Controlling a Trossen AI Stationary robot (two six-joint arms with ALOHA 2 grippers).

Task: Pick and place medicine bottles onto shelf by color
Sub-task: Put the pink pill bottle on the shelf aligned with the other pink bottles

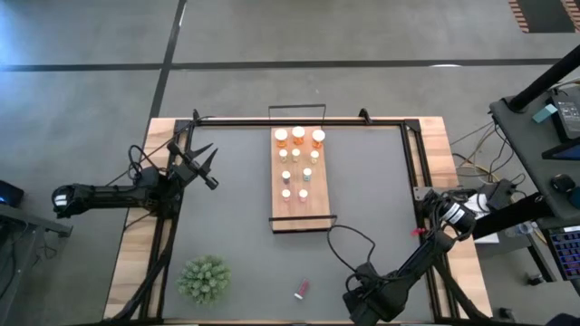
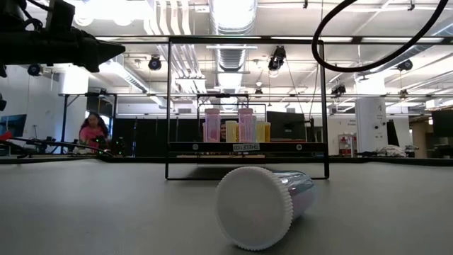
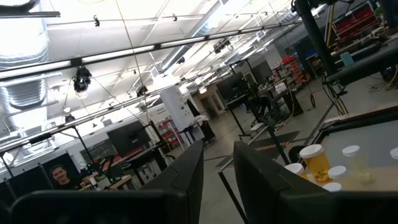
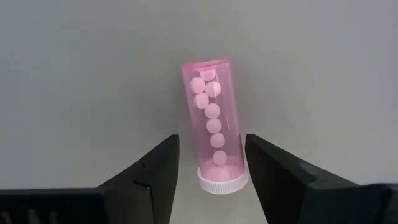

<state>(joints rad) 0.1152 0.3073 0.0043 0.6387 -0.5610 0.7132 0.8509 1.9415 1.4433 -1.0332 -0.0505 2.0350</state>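
A pink medicine bottle (image 4: 214, 124) with a white cap (image 4: 222, 180) lies on its side on the grey table near the front edge (image 1: 302, 289) (image 2: 262, 205). My right gripper (image 4: 212, 142) hangs over it, pointing down and open. In the right wrist view its fingers stand on either side of the bottle's cap end. No finger shows beside the bottle in the low view. The shelf (image 1: 301, 210) lies at the table's middle with several bottles (image 1: 298, 136) standing on it. My left gripper (image 1: 207, 167) waits open and holds nothing at the far left.
A green spiky plant (image 1: 204, 278) stands at the front left. A black frame (image 1: 299, 120) runs along the table's far and side edges. The right arm's cable (image 1: 344, 240) loops over the table in front of the shelf. People show in the room behind.
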